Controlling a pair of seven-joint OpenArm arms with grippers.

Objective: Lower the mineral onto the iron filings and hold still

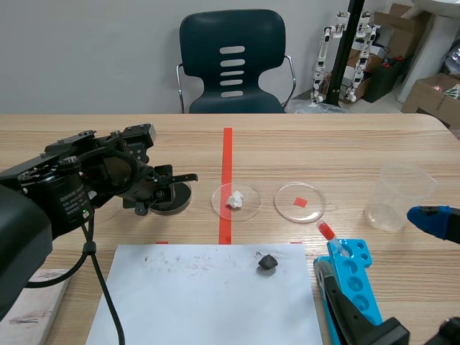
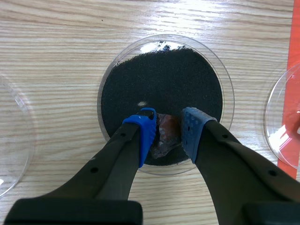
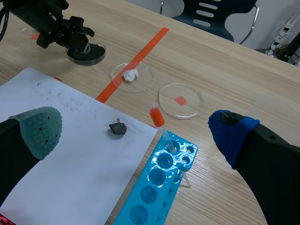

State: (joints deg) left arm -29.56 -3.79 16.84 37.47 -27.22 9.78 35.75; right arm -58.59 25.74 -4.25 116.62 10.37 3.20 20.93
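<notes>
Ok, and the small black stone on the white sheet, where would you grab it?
Around its middle, from straight above. The black stone lies low and alone on the white sheet, with bare paper all round it, so there is room to close on two opposite sides. A sideways approach would likely just push it.

Three round dishes [image 1: 176, 205] [image 1: 248, 205] [image 1: 287, 205] sit across the scene's middle, with one clear cup [image 1: 397, 195], one blue rack [image 1: 352, 277] and one paper sheet [image 1: 208, 302]. One dark lump shows, and one white lump [image 1: 235, 200].
</notes>
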